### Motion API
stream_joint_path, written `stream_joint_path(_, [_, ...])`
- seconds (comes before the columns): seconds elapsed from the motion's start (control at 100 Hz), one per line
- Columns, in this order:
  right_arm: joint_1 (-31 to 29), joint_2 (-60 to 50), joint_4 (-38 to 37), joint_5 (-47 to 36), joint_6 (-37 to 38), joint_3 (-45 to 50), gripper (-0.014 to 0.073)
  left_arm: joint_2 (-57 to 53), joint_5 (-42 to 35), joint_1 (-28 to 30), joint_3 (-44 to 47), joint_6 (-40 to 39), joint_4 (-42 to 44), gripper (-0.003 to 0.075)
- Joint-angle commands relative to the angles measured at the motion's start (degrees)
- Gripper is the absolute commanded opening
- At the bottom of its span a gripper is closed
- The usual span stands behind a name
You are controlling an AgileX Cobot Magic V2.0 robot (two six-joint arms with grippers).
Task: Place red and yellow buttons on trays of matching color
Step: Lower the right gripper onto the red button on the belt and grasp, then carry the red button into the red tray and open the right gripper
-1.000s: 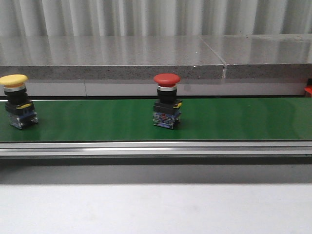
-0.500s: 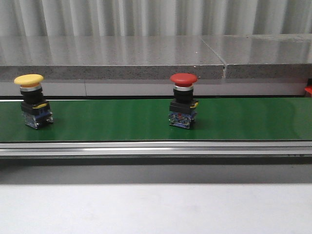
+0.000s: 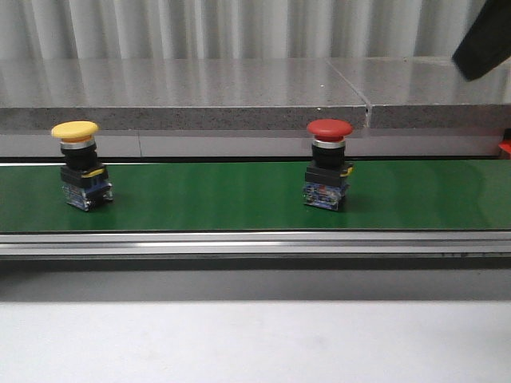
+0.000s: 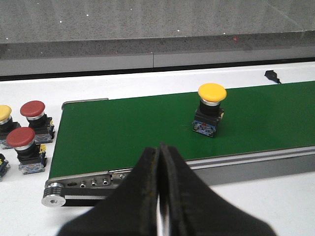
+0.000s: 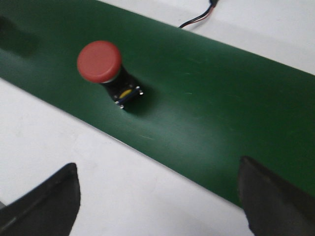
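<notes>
Green conveyor belt (image 3: 207,195) carries two buttons, both upright, well apart. Yellow button (image 3: 80,163) sits toward the belt's left end; red button (image 3: 328,162) right of the belt's middle, between near and far edges. Left gripper (image 4: 160,206) pressed fully together, holding nothing, off the belt's near edge. Right gripper (image 5: 157,196) spread wide, empty, above the white table (image 5: 147,196) just off the belt edge, red button beyond it. Spare buttons (image 4: 27,135) stand on the table past the belt's roller end.
</notes>
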Motion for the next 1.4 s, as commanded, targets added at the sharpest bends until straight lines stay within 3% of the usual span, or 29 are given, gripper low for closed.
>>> stream_joint_path(0.0, [2.17, 2.15, 1.75, -4.56, -2.04, -1.54, 0.0640, 0.61, -4.36, -0.56, -1.50, -0.07, -0.74, -0.0021])
stream_joint_path(0.25, [5.31, 10.76, 1.70, -7.35, -2.70, -4.59, 0.0640, 0.61, -4.36, -0.56, -1.50, -0.07, -0.74, -0.0021])
stream_joint_path(0.72, [5.94, 21.73, 1.64, -9.92, -4.75, -11.28, 0.0634, 0.61, -4.36, -0.56, -1.50, -0.07, -0.74, -0.0021])
stream_joint_path(0.83, [5.94, 22.48, 1.64, -10.72, -4.75, -11.28, 0.0527, 0.61, -4.36, -0.56, -1.50, -0.07, -0.74, -0.0021])
stream_joint_path(0.99, [5.94, 22.29, 1.33, -9.95, -4.75, -11.28, 0.0190, 0.61, -4.36, -0.56, -1.50, -0.07, -0.74, -0.0021])
stream_joint_path(1.07, [5.74, 22.15, 0.63, -8.74, -4.75, -11.82, 0.0087, 0.61, -4.36, -0.56, -1.50, -0.07, -0.74, -0.0021])
stream_joint_path(1.21, [3.66, 22.10, -0.80, -3.78, -4.70, -16.07, 0.0066, 0.61, -4.36, -0.56, -1.50, -0.07, -0.74, -0.0021])
stream_joint_path(1.39, [-3.99, 22.10, -1.97, -1.29, -4.42, -24.48, 0.0066, 0.61, -4.36, -0.56, -1.50, -0.07, -0.74, -0.0021])
